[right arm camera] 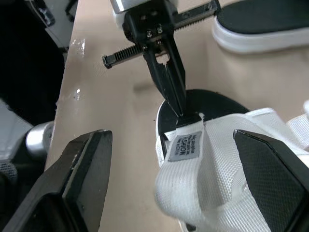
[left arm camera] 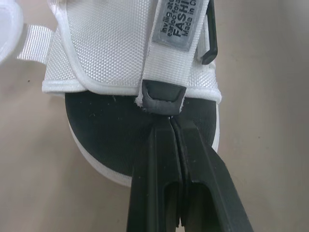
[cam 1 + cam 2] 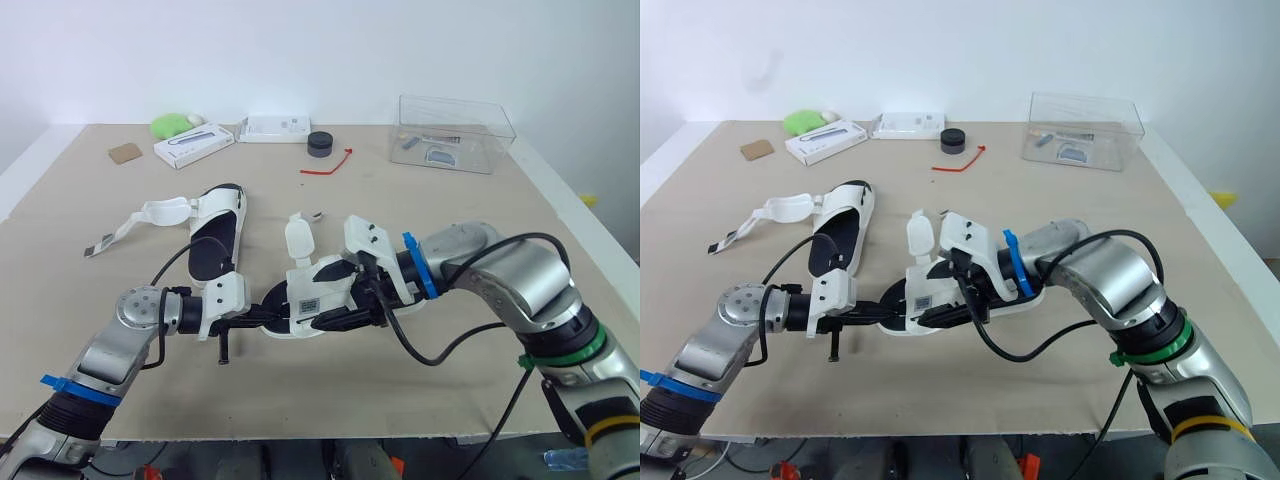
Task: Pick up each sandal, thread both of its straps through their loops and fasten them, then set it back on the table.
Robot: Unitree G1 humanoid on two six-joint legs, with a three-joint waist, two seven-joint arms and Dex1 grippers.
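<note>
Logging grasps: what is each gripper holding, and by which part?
The left gripper pinches the nearer sandal by the black tip of its strap. The right gripper is open, gripping nothing.

Grey tag (image 2: 177, 24) on the sandal (image 2: 111, 43) reads "FASHI", "Made in Ch".

I'd call this a robotics lab or test room: I'm working over a plain beige table (image 3: 330, 390) set against a bare white wall (image 3: 300, 50). What's spread on it reads as bench clutter rather than household things: a clear plastic box (image 3: 455, 130) with small parts inside, two flat white boxes (image 3: 193, 146), a black round puck (image 3: 320, 145), a red tie (image 3: 330, 165), a scrap of cardboard (image 3: 125, 152) and a green lump (image 3: 170, 125). A white sandal (image 2: 106, 48) lies among them on the bare tabletop.
</note>
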